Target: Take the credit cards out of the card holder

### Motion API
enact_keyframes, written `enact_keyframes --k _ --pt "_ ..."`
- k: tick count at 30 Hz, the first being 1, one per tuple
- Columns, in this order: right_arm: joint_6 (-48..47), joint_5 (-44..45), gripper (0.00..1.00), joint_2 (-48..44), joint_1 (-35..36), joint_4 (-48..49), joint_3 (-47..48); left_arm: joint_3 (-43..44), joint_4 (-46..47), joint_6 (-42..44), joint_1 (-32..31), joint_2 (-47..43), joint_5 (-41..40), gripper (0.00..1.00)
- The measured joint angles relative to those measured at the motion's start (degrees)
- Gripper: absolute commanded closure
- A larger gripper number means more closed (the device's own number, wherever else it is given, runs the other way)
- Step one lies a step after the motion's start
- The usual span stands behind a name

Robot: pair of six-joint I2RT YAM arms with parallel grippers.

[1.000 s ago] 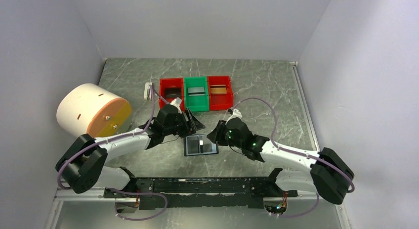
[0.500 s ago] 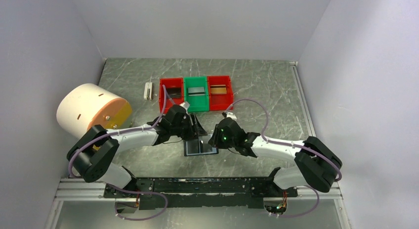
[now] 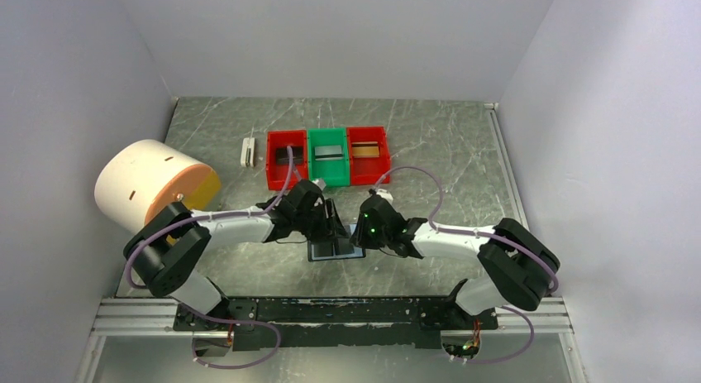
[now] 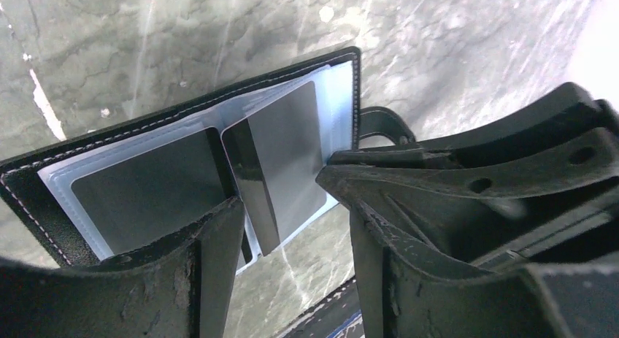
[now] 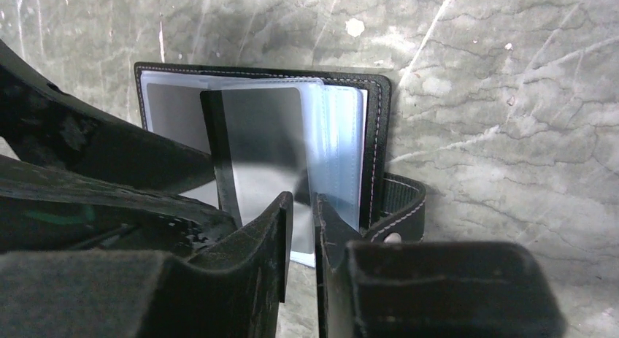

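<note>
The card holder [image 3: 335,250] lies open and flat on the desk [image 3: 446,143] between both arms. Its long axis runs left to right, with the snap tab [image 5: 404,199] at the right. A grey card [image 5: 263,133] sits in its right half, long axis near to far.

The left tool [image 4: 292,243] has its fingers apart, straddling the fold. The right tool [image 5: 303,206] has its fingers nearly together at the card's right edge; whether they clamp it cannot be told.

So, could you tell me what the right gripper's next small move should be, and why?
I'd probably close the right gripper fully on the right edge of the grey card. Its jaws stand narrowly apart with that edge seemingly between them, and the card tilts up from the open card holder, under the open left gripper.
</note>
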Motion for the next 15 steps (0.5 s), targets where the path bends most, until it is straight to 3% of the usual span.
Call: enact_keyframes --k 8,15 --pt "2.56 0.09 0.82 0.85 -0.17 0.22 0.31 1.88 -3.91 0.11 -1.70 1.25 -2.12 0.40" --pt "3.63 0.13 0.83 0.96 -0.31 0.20 0.28 2.05 -4.28 -0.22 -1.95 1.55 -2.95 0.61"
